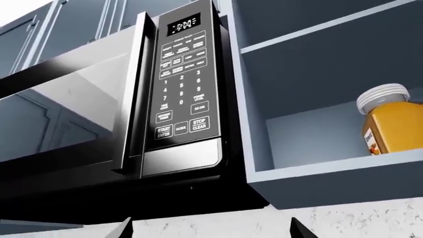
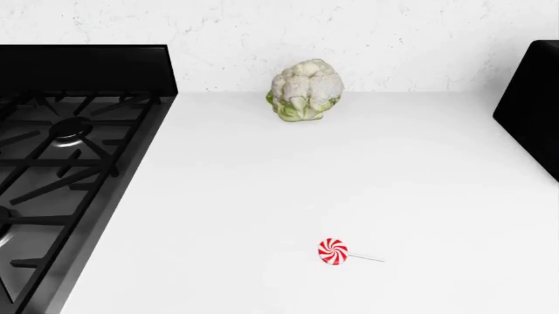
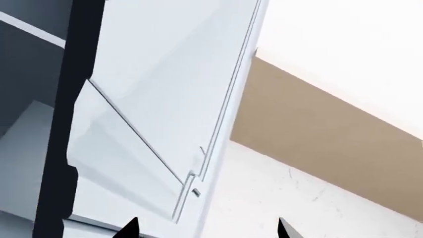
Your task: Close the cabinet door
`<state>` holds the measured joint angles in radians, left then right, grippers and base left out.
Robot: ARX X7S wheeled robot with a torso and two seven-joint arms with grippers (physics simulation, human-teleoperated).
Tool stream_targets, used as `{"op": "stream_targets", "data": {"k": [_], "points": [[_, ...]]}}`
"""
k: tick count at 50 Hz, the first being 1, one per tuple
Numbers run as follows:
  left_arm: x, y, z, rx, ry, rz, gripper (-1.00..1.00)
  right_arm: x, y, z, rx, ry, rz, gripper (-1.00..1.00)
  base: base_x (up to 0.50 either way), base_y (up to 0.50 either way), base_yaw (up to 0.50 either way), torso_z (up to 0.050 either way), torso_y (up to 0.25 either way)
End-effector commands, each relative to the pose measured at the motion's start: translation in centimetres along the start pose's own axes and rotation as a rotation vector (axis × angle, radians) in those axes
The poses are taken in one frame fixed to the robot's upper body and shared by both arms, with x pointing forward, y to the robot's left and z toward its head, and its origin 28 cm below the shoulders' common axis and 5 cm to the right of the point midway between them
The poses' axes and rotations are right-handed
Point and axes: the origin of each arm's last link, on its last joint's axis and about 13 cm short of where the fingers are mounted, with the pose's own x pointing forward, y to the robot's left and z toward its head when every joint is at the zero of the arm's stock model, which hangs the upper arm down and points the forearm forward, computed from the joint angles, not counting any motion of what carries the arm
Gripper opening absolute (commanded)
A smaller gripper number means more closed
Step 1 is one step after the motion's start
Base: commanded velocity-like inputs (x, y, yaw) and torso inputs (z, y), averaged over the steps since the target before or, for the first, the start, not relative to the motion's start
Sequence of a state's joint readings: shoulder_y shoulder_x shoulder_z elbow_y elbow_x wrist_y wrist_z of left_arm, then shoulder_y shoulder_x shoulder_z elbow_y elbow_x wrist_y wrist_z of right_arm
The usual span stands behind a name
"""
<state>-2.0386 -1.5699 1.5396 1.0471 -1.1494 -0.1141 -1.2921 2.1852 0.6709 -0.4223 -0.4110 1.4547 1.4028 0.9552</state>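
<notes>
The cabinet door (image 3: 152, 99) is a pale panelled door. It stands swung open and fills the right wrist view from close up, edge-on beside the dark cabinet interior (image 3: 26, 74). My right gripper (image 3: 208, 230) is open just below the door's lower corner, with nothing between its fingers. In the left wrist view the open blue-grey cabinet (image 1: 310, 99) shows its shelves, with no door over them. My left gripper (image 1: 211, 232) is open below it, only the fingertips (image 1: 300, 230) showing. Neither gripper appears in the head view.
A black microwave (image 1: 126, 109) hangs beside the open cabinet, and a jar (image 1: 390, 121) with orange contents sits on the lower shelf. On the white counter (image 2: 262, 183) lie a cauliflower (image 2: 304, 89) and a lollipop (image 2: 333, 251). A gas stove (image 2: 61, 150) is at the left and a black appliance (image 2: 535, 104) at the right.
</notes>
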Motion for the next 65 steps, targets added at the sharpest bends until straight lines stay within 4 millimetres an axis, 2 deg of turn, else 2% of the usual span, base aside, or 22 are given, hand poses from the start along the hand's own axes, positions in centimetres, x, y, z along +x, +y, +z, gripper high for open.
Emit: {"op": "stream_targets", "data": {"k": [1, 18, 31, 65], "points": [[-0.3, -0.1, -0.3, -0.003, 0.043, -0.039, 1.0, 1.5, 0.5, 0.6, 0.126, -0.05, -0.071, 1.0, 0.0, 0.0, 0.0, 0.0, 0.0], [-0.6, -0.2, -0.7, -0.003, 0.054, -0.071, 1.0, 3.1, 2.3, -1.0, 0.258, -0.022, 0.073, 1.0, 0.0, 0.0, 0.0, 0.002, 0.0], [-0.4, -0.3, 0.0, -0.089, 0.041, -0.056, 1.0, 4.3, 3.4, -2.4, 0.372, 0.06, 0.146, 1.0, 0.0, 0.0, 0.01, 0.004, 0.0], [-0.3, -0.3, 0.2, -0.114, 0.028, -0.051, 1.0, 6.5, 6.7, -6.1, 0.437, 0.198, 0.233, 1.0, 0.0, 0.0, 0.0, 0.001, 0.0]]}}
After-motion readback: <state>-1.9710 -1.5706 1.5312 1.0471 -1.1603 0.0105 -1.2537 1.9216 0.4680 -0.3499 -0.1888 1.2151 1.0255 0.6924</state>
